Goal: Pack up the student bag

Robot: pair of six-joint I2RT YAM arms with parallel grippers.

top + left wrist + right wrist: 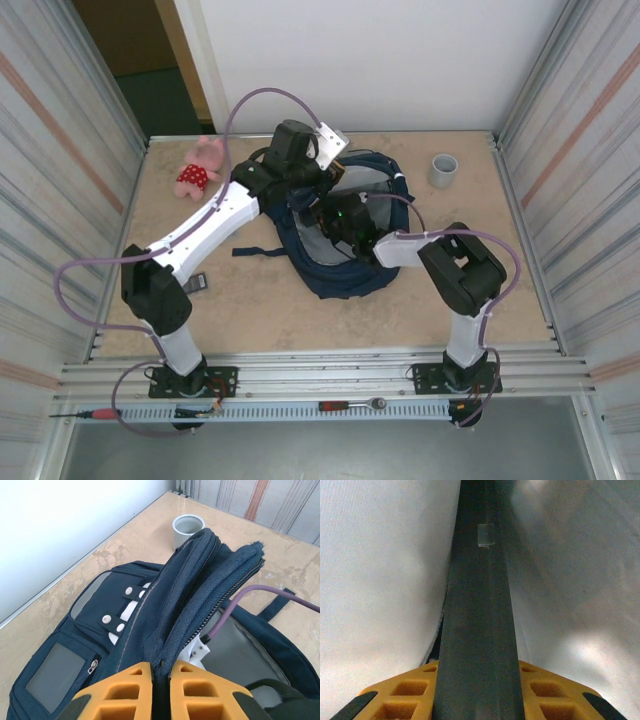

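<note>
The bench is boxed in by ribbed metal panels on the left and right and by a white wall at the back. Bare room is left along its near edge and down its right side. The student bag lies mid-bench, navy, its mouth gaping upward to show pale grey lining. The left wrist view shows a grey square panel and white studded strips on its front, and one dark strap trails out to the left. The left arm slants across the bench's left half, and the left claw is pressed together on the bag's raised zipper rim. Down inside the bag, the right claw pinches a dark slab between grey lining walls. A pink plush toy sits near the back-left corner, a grey cup stands back-right, well apart from the bag, and a small dark object lies beside the left arm.
</note>
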